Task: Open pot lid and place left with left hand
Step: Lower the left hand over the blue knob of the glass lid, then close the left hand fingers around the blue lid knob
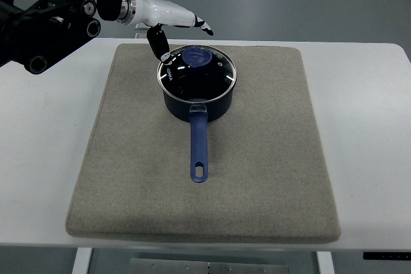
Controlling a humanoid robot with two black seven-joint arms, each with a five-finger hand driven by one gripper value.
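Note:
A dark blue saucepan (196,104) stands on the grey mat, its blue handle (198,145) pointing toward the near edge. A glass lid (196,72) with a metal rim and a blue knob (197,56) sits on the pot. My left hand (183,30) comes in from the upper left and hovers just above and behind the pot. Its white fingers (200,24) stretch out to the right. The black thumb (158,44) hangs down beside the lid's left rim. The hand is open and holds nothing.
The grey felt mat (128,178) covers most of the white table (38,158). My left arm's black structure (51,11) fills the upper left corner. Bare mat lies left of the pot.

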